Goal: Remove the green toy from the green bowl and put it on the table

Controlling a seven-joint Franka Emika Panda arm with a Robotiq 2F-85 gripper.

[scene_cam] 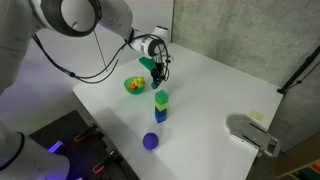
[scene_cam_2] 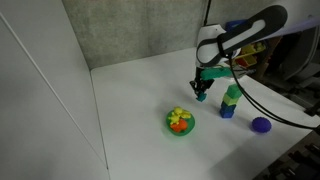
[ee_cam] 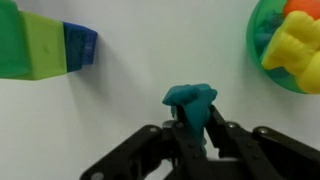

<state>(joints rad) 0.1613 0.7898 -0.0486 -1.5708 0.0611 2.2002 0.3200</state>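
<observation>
My gripper (ee_cam: pixel 192 130) is shut on a teal-green toy (ee_cam: pixel 190 100) and holds it above the white table (scene_cam: pixel 220 90), between the green bowl and the stacked blocks. It shows in both exterior views (scene_cam: pixel 156 68) (scene_cam_2: pixel 203 80), with the toy (scene_cam: pixel 148 63) (scene_cam_2: pixel 207 73) between the fingers. The green bowl (scene_cam: pixel 134 86) (scene_cam_2: pixel 180 122) (ee_cam: pixel 255 40) sits on the table and holds yellow, orange and red toys.
A stack of green, lime green and blue blocks (scene_cam: pixel 161 106) (scene_cam_2: pixel 230 100) (ee_cam: pixel 45 48) stands next to the gripper. A purple round object (scene_cam: pixel 151 141) (scene_cam_2: pixel 261 125) lies near the table edge. A grey device (scene_cam: pixel 252 132) sits at a corner. A wall (scene_cam_2: pixel 40 90) borders the table.
</observation>
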